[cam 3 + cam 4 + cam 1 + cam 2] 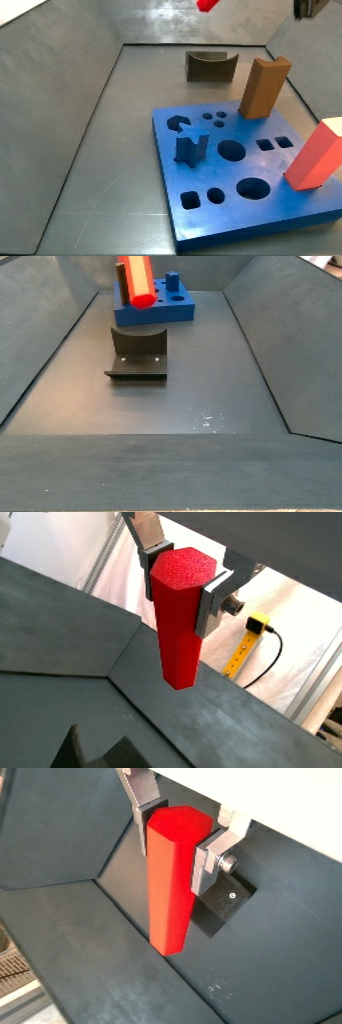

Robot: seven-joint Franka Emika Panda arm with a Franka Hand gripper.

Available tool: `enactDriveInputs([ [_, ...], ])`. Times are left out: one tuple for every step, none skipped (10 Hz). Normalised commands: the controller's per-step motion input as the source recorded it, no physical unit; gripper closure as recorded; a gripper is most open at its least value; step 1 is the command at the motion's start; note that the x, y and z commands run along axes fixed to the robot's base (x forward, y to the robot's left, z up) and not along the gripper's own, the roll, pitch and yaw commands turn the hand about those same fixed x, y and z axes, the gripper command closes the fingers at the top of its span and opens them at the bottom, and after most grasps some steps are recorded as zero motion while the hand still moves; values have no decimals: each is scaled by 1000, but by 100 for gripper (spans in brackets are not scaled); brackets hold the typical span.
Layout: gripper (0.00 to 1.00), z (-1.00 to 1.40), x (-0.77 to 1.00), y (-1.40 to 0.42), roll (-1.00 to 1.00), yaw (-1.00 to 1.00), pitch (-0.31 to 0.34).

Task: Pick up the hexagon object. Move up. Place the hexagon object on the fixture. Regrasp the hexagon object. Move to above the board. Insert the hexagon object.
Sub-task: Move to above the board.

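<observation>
Pincer (186, 574) grips hexagon object (179, 622) above floor.

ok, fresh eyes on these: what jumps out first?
The hexagon object, a bright red bar, is clamped in the gripper and hangs high above the floor. Below it sits the dark fixture, empty. Behind that is the board, with a brown block and a salmon-red block standing on it.

My wrist cams look down the gripper (181, 577); side cams face each other, sharing board (227, 180) and fixture (138, 354).
</observation>
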Motion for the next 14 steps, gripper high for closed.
enactDriveInputs([
  [100,1000,18,-22,-36,26,43],
  [100,1000,19,-20,-41,23,53],
  [100,989,17,-20,-45,22,81],
  [100,861,17,-18,-49,26,101],
  [100,691,20,-18,-55,42,123],
  [100,605,22,-16,-59,51,131],
  [100,432,21,-16,-59,68,146],
  [100,304,25,-18,-60,84,145],
  [100,172,21,-19,-61,98,144],
  [100,52,-600,-1000,-1000,-24,-116],
  [100,57,-605,-1000,-1000,-21,-131],
  [100,65,-646,-1000,-1000,-23,-152],
  [100,38,-681,-1000,-1000,-24,-169],
  [100,51,-691,-1000,-1000,-28,-177],
])
